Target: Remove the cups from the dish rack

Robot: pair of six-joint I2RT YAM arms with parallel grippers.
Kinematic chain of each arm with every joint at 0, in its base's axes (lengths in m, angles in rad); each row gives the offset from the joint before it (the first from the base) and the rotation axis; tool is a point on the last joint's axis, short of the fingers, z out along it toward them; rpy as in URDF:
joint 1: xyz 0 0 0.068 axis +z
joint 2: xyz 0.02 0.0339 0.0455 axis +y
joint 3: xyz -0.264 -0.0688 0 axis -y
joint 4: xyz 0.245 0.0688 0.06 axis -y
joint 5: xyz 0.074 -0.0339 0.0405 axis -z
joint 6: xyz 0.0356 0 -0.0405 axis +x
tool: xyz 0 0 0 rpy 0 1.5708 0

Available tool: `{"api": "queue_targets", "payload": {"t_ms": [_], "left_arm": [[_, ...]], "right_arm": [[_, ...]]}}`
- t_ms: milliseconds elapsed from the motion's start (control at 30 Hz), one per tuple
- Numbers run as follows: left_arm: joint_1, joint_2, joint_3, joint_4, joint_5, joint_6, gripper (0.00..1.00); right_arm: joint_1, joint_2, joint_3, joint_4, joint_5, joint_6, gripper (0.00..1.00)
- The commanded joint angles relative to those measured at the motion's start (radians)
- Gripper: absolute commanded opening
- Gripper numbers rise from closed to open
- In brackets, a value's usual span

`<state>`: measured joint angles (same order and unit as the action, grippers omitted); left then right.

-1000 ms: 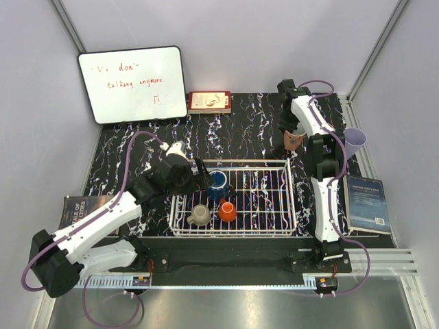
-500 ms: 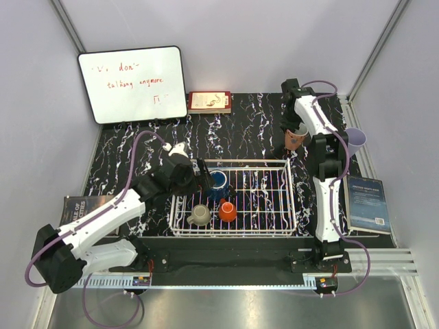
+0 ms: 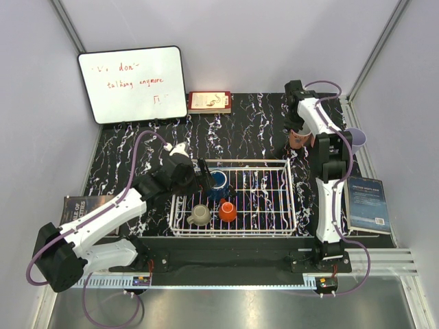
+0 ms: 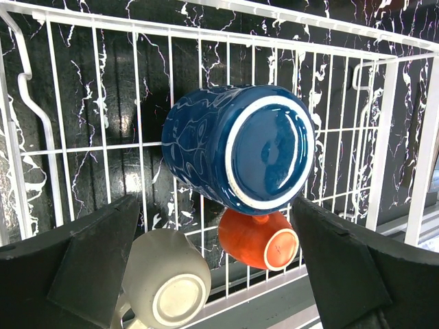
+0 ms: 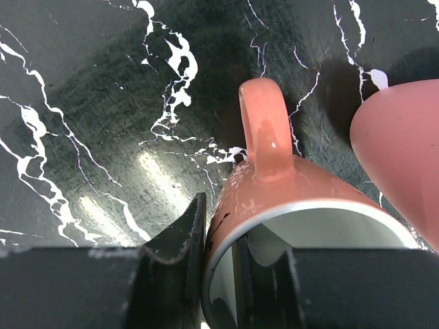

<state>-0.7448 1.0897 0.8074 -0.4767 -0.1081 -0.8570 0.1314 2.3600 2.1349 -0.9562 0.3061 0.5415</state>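
Observation:
The white wire dish rack [image 3: 274, 164] holds a dark blue mug [image 3: 218, 182], a beige mug [image 3: 199, 215] and an orange cup [image 3: 228, 211]. My left gripper [image 3: 204, 177] is open over the rack's left end. In the left wrist view its fingers [image 4: 89, 260] flank the blue mug [image 4: 240, 147], whose base faces the camera, with the beige mug [image 4: 164, 288] and orange cup [image 4: 260, 240] below. My right gripper [image 3: 296, 130] is shut on the rim of a brown mug with white inside [image 5: 288, 185], low over the back right table. A salmon-pink cup [image 5: 405, 151] stands beside it.
A lavender tumbler [image 3: 357, 137] stands at the table's right edge, partly behind the right arm. A whiteboard [image 3: 132, 83] and a small book [image 3: 210, 102] are at the back. Books lie at the right [image 3: 368, 203] and the left [image 3: 79, 205].
My right gripper has carried the brown mug a little to the right. My left gripper has stayed in place at the blue mug.

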Motion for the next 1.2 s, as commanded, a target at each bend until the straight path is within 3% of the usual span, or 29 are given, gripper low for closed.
{"api": "queue_targets", "payload": {"t_ms": [0,200,267,367,800,1167], "left_arm": [[0.002,0.002,0.006,0.039,0.019,-0.002,0.98],[0.002,0.009,0.006,0.043,0.027,0.0,0.98],[0.002,0.015,0.009,0.043,0.027,0.001,0.98],[0.001,0.018,0.009,0.043,0.024,-0.008,0.98],[-0.013,0.003,0.018,0.041,0.025,-0.005,0.98],[-0.018,-0.025,0.024,0.03,0.01,0.007,0.98]], "right_arm": [[-0.018,-0.054,-0.055,0.091,0.028,-0.015,0.0],[-0.018,-0.068,-0.105,0.12,0.013,-0.017,0.01],[-0.018,-0.079,-0.119,0.126,0.021,-0.014,0.11],[-0.018,-0.11,-0.138,0.143,0.018,-0.017,0.18],[-0.013,-0.183,-0.133,0.155,-0.055,-0.02,0.36],[0.013,-0.264,-0.098,0.157,-0.071,-0.022,0.75]]}}
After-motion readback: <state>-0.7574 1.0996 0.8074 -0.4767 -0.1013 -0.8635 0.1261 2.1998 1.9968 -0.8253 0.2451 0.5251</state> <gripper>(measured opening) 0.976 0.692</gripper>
